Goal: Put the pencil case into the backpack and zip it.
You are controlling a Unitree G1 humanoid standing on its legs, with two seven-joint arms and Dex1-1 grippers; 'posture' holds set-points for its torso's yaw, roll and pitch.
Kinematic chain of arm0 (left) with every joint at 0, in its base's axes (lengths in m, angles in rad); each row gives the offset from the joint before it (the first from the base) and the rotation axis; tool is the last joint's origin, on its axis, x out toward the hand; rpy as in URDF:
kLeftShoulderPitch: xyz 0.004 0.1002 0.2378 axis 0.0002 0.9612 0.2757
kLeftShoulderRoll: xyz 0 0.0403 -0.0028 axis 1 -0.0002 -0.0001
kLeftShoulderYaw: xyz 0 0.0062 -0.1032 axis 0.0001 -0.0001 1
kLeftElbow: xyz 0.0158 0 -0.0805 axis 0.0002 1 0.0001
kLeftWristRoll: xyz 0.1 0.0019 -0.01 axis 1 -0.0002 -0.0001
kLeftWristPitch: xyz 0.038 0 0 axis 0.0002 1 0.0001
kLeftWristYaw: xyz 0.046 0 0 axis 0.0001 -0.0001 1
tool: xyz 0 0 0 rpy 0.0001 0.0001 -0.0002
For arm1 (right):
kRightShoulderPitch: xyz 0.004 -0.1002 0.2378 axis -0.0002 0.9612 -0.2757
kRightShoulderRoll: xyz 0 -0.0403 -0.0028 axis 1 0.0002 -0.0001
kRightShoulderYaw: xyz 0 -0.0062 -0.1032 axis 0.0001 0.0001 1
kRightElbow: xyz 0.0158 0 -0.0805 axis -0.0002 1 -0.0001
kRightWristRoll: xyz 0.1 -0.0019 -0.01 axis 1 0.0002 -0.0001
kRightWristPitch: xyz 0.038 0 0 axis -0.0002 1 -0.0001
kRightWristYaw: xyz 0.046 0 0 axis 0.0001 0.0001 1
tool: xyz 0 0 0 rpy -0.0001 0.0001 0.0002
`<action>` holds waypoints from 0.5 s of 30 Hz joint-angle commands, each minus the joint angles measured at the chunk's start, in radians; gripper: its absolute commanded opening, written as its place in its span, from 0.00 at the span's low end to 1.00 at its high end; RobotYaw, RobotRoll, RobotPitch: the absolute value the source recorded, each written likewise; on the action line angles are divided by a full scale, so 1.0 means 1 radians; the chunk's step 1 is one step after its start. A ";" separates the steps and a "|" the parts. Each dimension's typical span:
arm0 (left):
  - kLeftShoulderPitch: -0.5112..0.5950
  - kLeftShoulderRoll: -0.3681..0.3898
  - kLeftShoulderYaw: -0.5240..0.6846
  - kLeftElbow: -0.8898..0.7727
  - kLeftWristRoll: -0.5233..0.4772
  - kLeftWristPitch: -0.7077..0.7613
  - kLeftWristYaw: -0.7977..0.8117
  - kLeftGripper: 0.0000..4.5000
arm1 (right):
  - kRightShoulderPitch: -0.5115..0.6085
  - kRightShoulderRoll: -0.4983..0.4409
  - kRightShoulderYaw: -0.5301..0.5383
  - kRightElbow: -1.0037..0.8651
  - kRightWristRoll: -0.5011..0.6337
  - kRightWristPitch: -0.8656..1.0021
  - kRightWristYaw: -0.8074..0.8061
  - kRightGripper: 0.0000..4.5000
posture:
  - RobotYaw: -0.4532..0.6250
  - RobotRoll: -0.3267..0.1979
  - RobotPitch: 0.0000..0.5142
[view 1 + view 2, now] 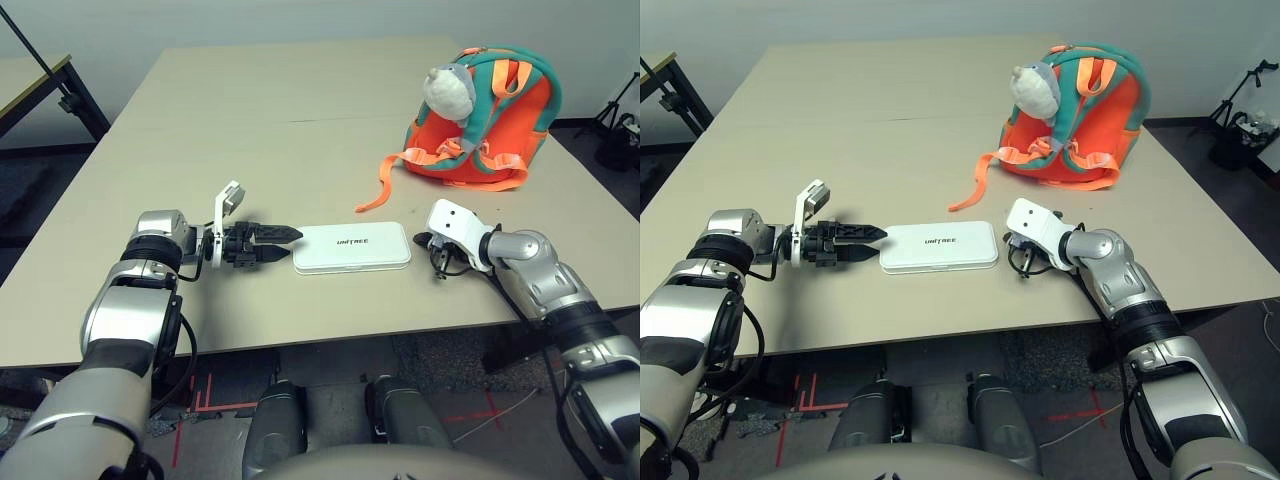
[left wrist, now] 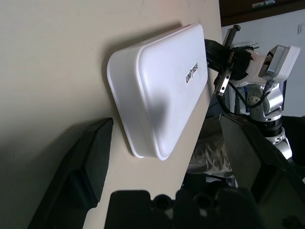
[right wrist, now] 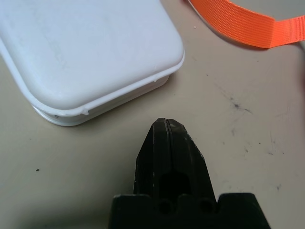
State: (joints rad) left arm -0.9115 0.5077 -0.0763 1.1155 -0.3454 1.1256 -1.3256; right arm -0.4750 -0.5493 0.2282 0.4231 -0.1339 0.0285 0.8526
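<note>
1. On the beige wooden table [image 1: 200, 130], near its front edge, lies the flat white rectangular hard pencil case [image 1: 351, 246] with rounded corners, lid up, its small dark "UNITREE" lettering facing the robot. It serves as the landmark for everything below.

2. Just beside the pencil case's left short end is the left gripper [image 1: 285, 243] with its two black fingers. The fingers stand wide apart and hold nothing. Their tips point at that end of the case and come very close to it. In the left wrist view one finger [image 2: 93, 157] shows on each side of the case's near end, and I cannot tell whether either touches it.

3. Just beside the pencil case's right short end is the right gripper [image 3: 164, 129], on a white and silver wrist. Its fingers are pressed tightly together with nothing between them. In the right wrist view their joined tip points at the bare table a little short of the case's rounded corner, apart from it.

4. Beyond the pencil case and to its right, well apart from it, stands the small orange backpack [image 1: 510, 125] with teal trim, upright on the table, straps facing the robot.

5. A grey-white plush animal [image 1: 450, 90] hangs against the backpack's upper left side.

6. One long orange webbing strap [image 1: 385, 180] trails from the backpack across the table towards the pencil case, its loose end lying just beyond the middle of the case's far long side without touching it.
</note>
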 commanded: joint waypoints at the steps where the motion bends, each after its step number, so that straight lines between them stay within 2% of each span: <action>1: 0.001 -0.006 -0.007 0.000 0.032 -0.015 0.004 1.00 | -0.008 0.019 0.028 0.037 -0.018 -0.011 0.002 0.01 | 0.27 0.62 0.08; 15: -0.003 -0.017 0.009 0.009 0.049 -0.023 0.003 1.00 | -0.022 0.084 0.047 0.041 -0.033 -0.017 0.011 0.01 | 0.28 0.62 0.08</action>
State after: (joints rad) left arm -0.9115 0.5005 -0.0624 1.1147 -0.3147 1.1050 -1.3361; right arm -0.4999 -0.4873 0.2324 0.4577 -0.1641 0.0088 0.8434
